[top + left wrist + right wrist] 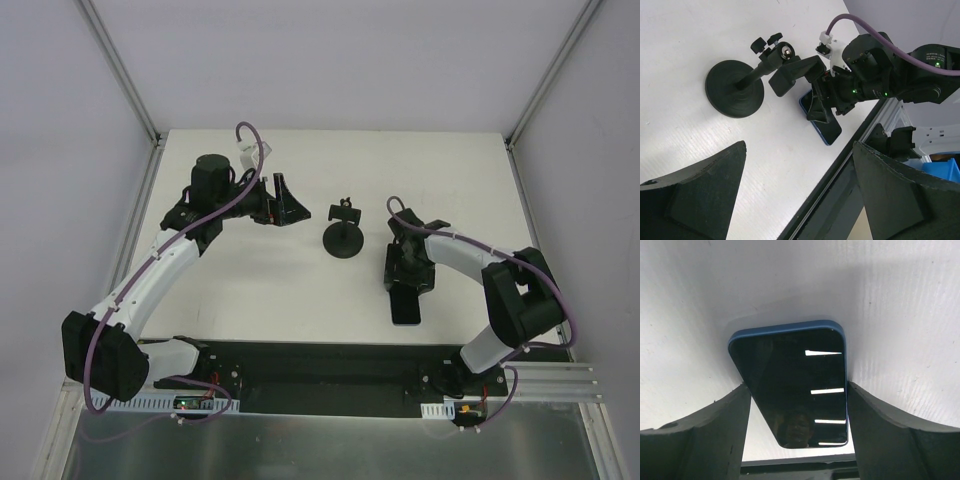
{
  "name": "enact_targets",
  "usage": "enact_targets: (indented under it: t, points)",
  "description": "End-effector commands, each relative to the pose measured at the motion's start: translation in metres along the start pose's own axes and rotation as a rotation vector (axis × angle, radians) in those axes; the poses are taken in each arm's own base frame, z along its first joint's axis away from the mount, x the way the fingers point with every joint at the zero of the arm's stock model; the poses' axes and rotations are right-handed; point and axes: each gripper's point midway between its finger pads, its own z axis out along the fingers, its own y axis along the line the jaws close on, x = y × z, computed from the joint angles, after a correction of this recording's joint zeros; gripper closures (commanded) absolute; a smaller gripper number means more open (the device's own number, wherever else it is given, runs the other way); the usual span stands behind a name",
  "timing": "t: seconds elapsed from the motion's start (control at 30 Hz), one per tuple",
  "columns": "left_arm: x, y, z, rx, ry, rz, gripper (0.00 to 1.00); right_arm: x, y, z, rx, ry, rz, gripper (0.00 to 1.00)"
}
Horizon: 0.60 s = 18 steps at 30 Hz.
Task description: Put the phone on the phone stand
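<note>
- The white tabletop [260, 290] carries everything. Its front edge meets the dark strip where both arms are bolted.
- The left arm [150, 275] reaches from the front left corner toward the left rear part of the tabletop. A purple cable runs along it.
- The right arm [470, 255] bends in from the front right corner toward the phone.
- The left end effector [290, 203] hangs left of the phone stand, clear of it. Its fingers are spread wide with nothing between them.
- The right end effector [404, 285] points down over the phone. In the right wrist view its two fingers [715, 430] stand on either side of the phone, and it is opening.
- The phone stand [343, 240] sits upright near the middle of the tabletop on its round disc base. Its post stands straight up and its small cradle is empty.
- The phone [800, 390] lies flat on the tabletop near the front edge, right of the stand and well apart from it. Its glossy dark face is up, and it has a blue rim.
</note>
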Motion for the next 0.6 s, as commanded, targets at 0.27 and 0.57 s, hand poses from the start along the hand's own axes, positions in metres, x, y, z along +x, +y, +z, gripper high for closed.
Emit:
enact_targets:
  t: [0.27,0.57]
  points:
    - [-0.003,-0.010,-0.003,0.044,-0.009,0.049,0.14,0.002,0.020,0.003,-0.083,-0.042,0.030,0.04]
    - [0.000,-0.005,0.001,0.040,0.006,0.033,0.17,0.028,-0.004,0.010,0.024,0.014,-0.011,0.11]
